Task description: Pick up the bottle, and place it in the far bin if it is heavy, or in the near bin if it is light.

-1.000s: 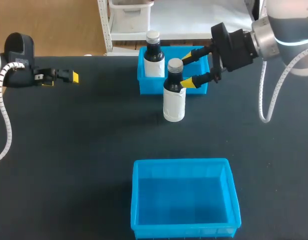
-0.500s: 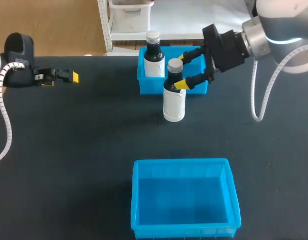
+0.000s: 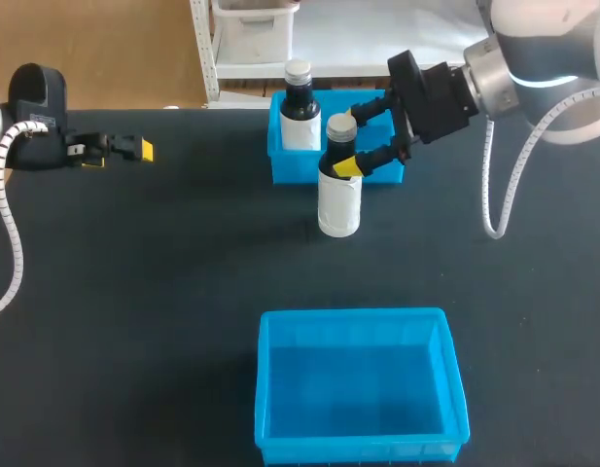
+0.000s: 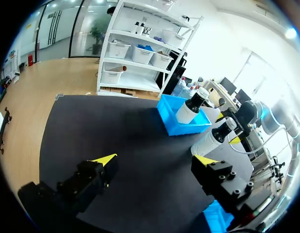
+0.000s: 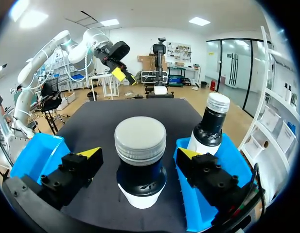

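Note:
A dark bottle [image 3: 338,185] with a white label and grey cap stands upright on the black table, just in front of the far bin [image 3: 283,159]. My right gripper [image 3: 350,142] is open, its yellow-tipped fingers on either side of the bottle's neck. In the right wrist view the bottle [image 5: 140,160] stands between the fingers of the right gripper [image 5: 140,153], with a gap on each side. A second, similar bottle [image 3: 300,109] stands inside the far bin. The near bin [image 3: 358,317] holds nothing. My left gripper [image 3: 134,148] is open at the far left, well away; it shows as gripper [image 4: 154,160] in its own view.
The far bin [image 5: 237,155] lies just beyond the right-hand finger in the right wrist view, with the second bottle [image 5: 210,124] in it. Bare black tabletop [image 3: 163,292] stretches between the two bins and to the left.
My right gripper has moved left, so its open fingers now stand either side of the bottle's neck. The bottle and the left arm have kept still.

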